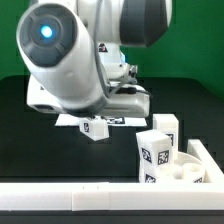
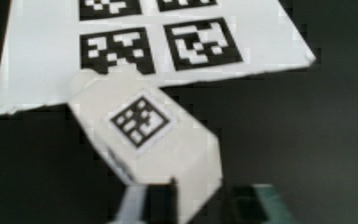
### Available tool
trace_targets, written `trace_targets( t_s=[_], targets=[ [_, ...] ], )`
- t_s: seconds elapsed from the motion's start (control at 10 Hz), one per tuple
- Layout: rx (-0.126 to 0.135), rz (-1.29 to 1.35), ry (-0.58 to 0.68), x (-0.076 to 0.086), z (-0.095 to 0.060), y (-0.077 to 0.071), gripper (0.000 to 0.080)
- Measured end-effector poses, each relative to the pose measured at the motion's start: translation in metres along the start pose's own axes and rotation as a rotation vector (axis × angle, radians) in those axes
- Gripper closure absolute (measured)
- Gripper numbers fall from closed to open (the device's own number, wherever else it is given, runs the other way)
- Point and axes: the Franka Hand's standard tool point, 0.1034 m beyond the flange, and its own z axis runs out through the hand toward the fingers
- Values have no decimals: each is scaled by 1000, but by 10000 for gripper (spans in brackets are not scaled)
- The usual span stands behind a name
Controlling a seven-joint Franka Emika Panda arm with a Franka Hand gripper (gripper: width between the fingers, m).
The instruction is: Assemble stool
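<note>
Stool leg (image 2: 149, 128) lies with one end at the gripper (image 2: 197, 200) fingers (image 2: 146, 205). One finger looks to be against its side and a thin dark gap shows at the other, so we cannot tell if it is clamped or not. The jaws stand shut. The fingers are blurred and cut off by the frame edge.

The leg's long axis runs from the fingers out toward the marker board (image 2: 51, 75), a little skewed to the board's edge. Its tagged face is turned to the wrist camera and its far end overlaps the board's edge. We cannot tell if it rests on the table (image 1: 30, 150) or hangs just above it.

In the exterior view the leg is a small white block under the arm (image 1: 70, 60), which hides the fingers and most of the marker board.

The seat (image 1: 190, 172) lies well apart, toward the exterior view's right, with two more legs (image 1: 155, 152) upright at it. Their joints are too small to read. A white edge bar (image 1: 80, 197) runs along the front.
</note>
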Motion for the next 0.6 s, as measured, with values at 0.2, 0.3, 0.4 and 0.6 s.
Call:
trace_targets(
  t_s=[0.2,0.3,0.4,0.6],
  targets=[
    [-28,-4,-29,1,17,-3,382],
    [-28,-5,-31,1,16,-4,382],
    [-25,-2,-31,1,16,-2,219],
    [-34,-31,-44,-1,11,2,161]
  ],
)
